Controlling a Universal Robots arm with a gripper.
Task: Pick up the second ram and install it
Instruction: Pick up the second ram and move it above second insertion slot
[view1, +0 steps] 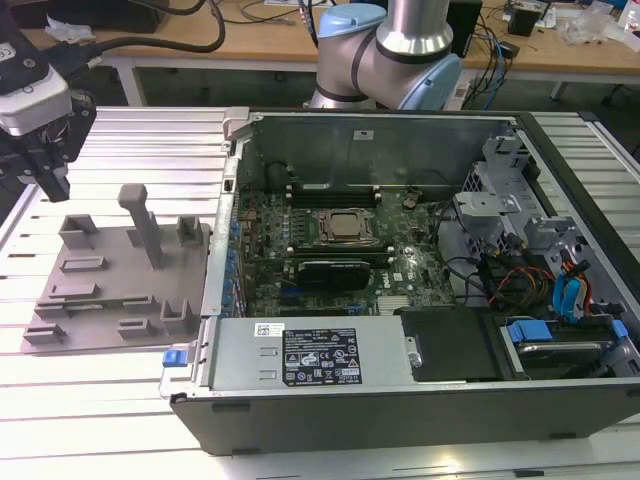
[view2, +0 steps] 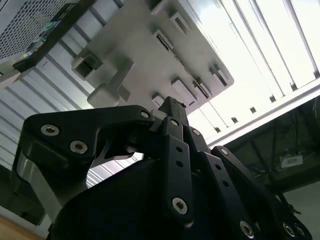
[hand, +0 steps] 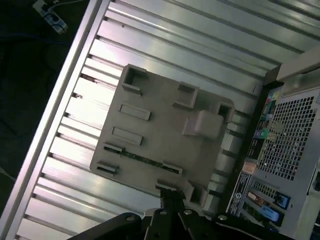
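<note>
Green ram (hand: 142, 159), apparently edgewise, near gripper (hand: 171, 194).

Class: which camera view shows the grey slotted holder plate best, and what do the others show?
The first wrist view: the holder plate lies almost whole, slots facing the camera. The exterior view shows it slanted, beside the computer case. In the second wrist view the gripper hides part of it.

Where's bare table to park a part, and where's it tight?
Free: table slats between the grey fixture plate and the camera-side edge; also slats beyond the plate. Crowded: the plate's holders, and the cables inside the open case.
</note>
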